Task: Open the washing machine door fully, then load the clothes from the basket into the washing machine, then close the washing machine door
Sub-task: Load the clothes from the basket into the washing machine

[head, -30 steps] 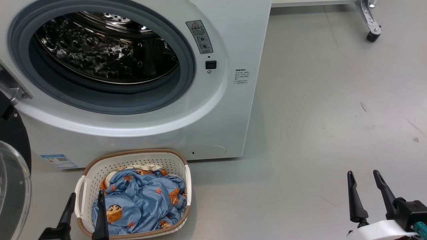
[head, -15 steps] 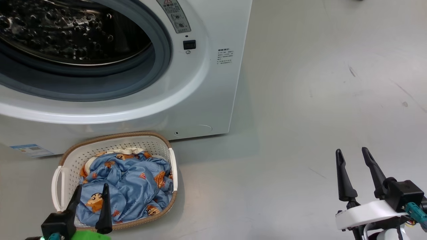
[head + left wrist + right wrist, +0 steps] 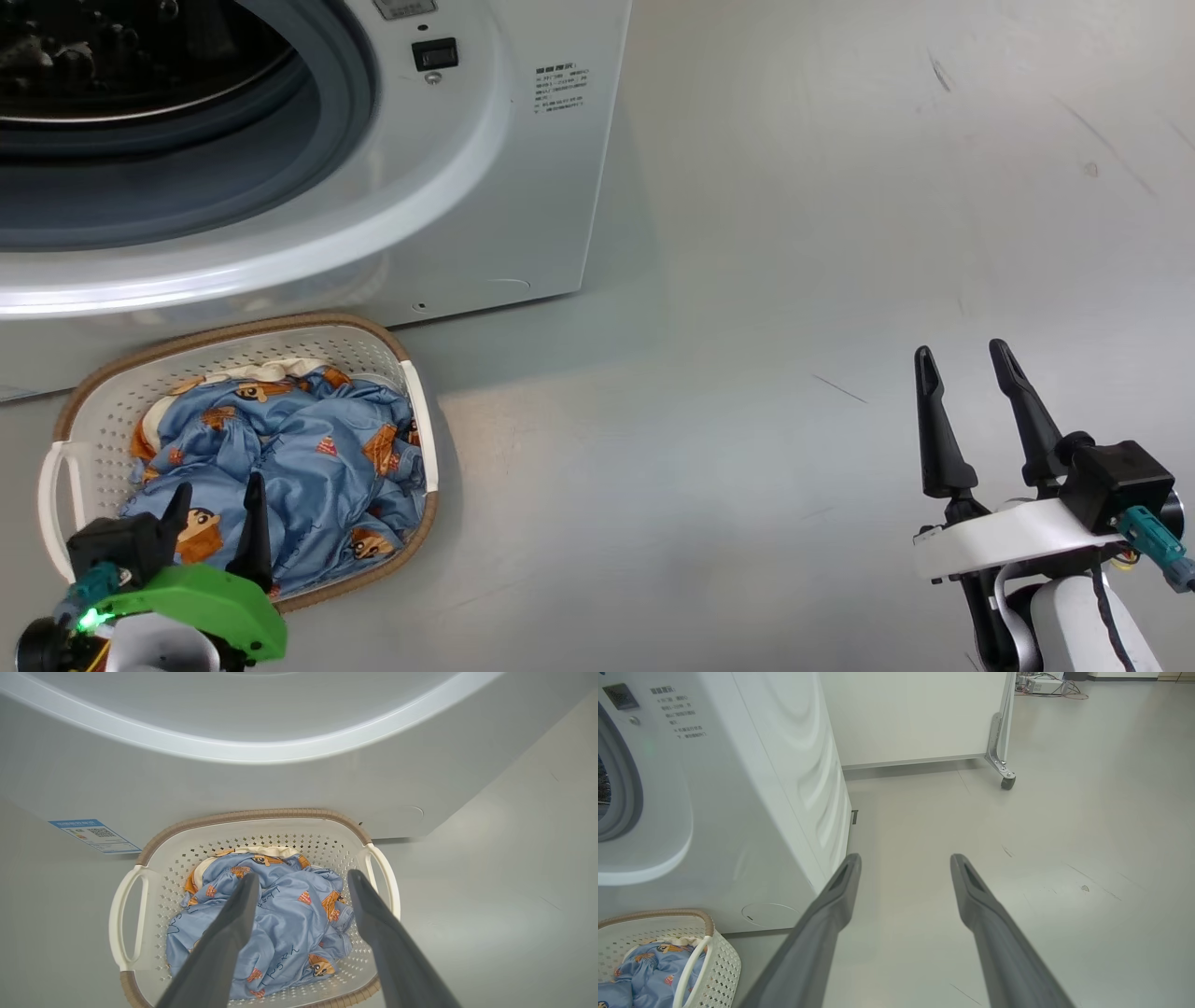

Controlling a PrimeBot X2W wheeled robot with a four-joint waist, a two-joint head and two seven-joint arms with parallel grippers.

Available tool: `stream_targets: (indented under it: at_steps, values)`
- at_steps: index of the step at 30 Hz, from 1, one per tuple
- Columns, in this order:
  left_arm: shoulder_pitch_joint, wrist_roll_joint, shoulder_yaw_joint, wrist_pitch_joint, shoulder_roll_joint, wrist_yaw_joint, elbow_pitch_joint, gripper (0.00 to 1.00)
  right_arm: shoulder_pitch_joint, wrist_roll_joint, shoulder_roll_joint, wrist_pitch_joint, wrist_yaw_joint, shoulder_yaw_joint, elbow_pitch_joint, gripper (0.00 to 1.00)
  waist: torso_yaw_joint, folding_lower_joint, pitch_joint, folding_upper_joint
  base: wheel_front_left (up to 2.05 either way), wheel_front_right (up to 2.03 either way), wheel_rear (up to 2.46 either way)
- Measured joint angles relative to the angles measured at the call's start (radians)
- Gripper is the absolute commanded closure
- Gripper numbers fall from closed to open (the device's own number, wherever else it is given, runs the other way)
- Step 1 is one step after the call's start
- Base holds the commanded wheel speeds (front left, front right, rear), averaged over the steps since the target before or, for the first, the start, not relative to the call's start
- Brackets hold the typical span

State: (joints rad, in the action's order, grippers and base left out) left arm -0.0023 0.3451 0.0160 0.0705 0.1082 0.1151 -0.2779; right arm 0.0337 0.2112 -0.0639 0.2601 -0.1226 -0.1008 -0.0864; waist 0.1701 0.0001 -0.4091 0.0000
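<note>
Low down, on the floor [image 3: 794, 280] just before the washing machine [image 3: 523, 187] — the basket [image 3: 93, 420], far rim close under the machine's front, the clothes [image 3: 299, 448] heaped inside. Left gripper [image 3: 215, 487] over the basket's near edge, fingers spread wide above the blue fabric, grasping nothing — right gripper [image 3: 961, 350] likewise released, well apart over bare floor

Head camera is looking steeply down at the floor [image 3: 794, 233], catching the washing machine [image 3: 541, 187] front upper left and the basket [image 3: 103, 411] lower left. Left wrist camera is pointing into the same basket from close, machine panel behind. Right wrist camera is sitting low, facing past the machine's side, sharing the basket's corner.
</note>
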Motion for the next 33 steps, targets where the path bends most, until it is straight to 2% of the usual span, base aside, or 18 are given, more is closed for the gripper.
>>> stream_targets:
  at_steps: [11,21,33]
  values:
    - [-0.126,0.079,0.047,-0.142,0.038,0.003,-0.119,0.00,0.082,0.000,0.001,0.000,0.000,-0.016,0.005,0.00,0.045,0.0001,-0.132,0.0000,0.00,0.00,0.00]
    - [-0.258,0.141,0.059,-0.201,0.049,0.008,-0.191,0.00,0.144,0.000,0.001,0.000,0.000,-0.018,0.006,0.00,0.065,0.0001,-0.241,0.0001,0.00,0.00,0.00]
    - [-0.347,0.192,0.071,-0.265,0.064,0.009,-0.299,0.00,0.174,-0.001,-0.006,0.000,0.000,-0.015,0.005,0.00,0.072,0.0000,-0.311,0.0000,0.00,0.00,0.00]
